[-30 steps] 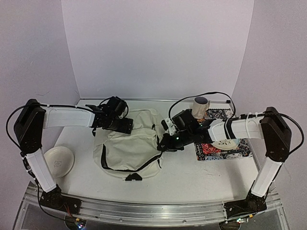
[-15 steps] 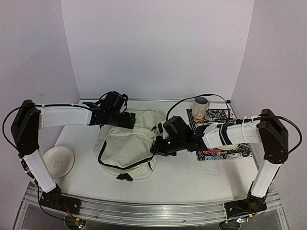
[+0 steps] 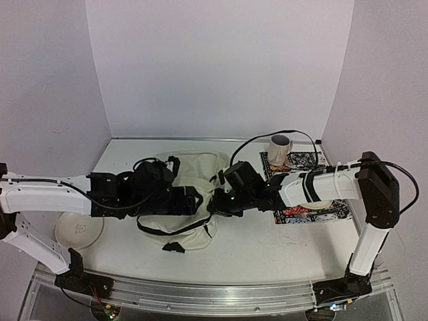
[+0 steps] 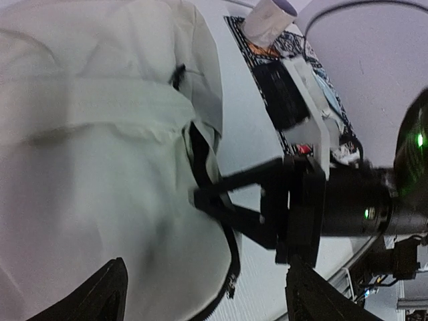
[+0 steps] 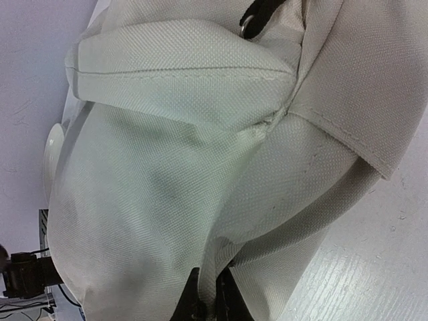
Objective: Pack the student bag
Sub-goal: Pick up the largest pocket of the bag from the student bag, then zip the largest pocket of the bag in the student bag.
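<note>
One big white table [image 3: 267, 244] holds everything. The next biggest thing is the student bag [image 3: 195, 171], soft and cream, lying flat in the middle of the table between the two arms. A black zipper [image 3: 175, 229] runs along its near edge.

The left arm [image 3: 47, 192] lies low across the table from the left side. The left gripper [image 3: 190, 200] is over the near part of the bag. In the left wrist view its two fingers [image 4: 110, 289] are far apart, and they grab nothing. The bag's cloth is under them.

The right arm [image 3: 321, 184] reaches in from the right side. The right gripper [image 3: 215, 204] is at the right edge of the bag. In the right wrist view its tips [image 5: 204, 302] are pinched tight together on a fold of the bag's cloth.

A red and blue mat [image 3: 334, 212] with a busy pattern lies to the right of the bag, partly under the right arm. A white plate [image 3: 78, 229] sits near the left edge of the table, well apart from the bag. A small cup [image 3: 280, 148] stands on the far corner of the mat.
</note>
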`<state>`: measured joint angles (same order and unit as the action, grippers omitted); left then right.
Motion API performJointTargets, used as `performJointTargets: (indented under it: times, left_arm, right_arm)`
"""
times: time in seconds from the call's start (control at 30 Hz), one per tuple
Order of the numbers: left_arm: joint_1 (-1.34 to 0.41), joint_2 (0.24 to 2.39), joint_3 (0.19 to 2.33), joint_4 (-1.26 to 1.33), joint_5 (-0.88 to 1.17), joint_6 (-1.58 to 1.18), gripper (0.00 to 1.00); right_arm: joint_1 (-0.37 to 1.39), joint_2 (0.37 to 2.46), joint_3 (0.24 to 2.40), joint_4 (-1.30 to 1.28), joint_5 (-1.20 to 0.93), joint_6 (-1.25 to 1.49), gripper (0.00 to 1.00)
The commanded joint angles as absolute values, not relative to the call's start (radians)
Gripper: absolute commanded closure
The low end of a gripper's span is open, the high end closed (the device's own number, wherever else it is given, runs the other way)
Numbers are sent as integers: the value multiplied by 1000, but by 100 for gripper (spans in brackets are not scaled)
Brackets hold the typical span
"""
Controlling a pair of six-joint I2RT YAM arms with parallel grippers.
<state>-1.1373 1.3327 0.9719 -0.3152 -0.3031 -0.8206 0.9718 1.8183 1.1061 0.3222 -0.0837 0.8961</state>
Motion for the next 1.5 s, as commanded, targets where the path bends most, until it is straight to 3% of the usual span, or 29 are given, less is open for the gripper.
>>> performJointTargets:
  times: [0.0, 0.27, 0.43, 1.03, 1.13, 1.23, 1.47]
  left_arm:
    - [-1262, 1319, 942, -335, -388, -1063, 22]
    - [-1385, 1401, 950, -312, -460, -1166, 44]
    - [-1401, 1481, 952, -248, -438, -1175, 53]
    - [-1394, 1692, 1021, -105, -573, -1129, 65]
    - [-1392, 1703, 1027, -101, -583, -1117, 75]
    - [-1392, 1693, 1012, -104, -569, -1111, 97]
    - [-1393, 1595, 921, -183, -514, -1136, 100]
  right_arm:
    - [977, 1812, 1155, 380, -53, 904, 100]
    - [978, 1804, 1152, 380, -45, 902, 100]
    - [978, 1800, 1150, 380, -44, 902, 100]
    - [977, 1779, 1133, 382, -61, 897, 100]
    - [978, 1775, 1130, 382, -62, 891, 100]
    - [977, 1767, 1126, 376, -56, 871, 100]
    - [899, 1702, 1082, 303, -62, 793, 100]
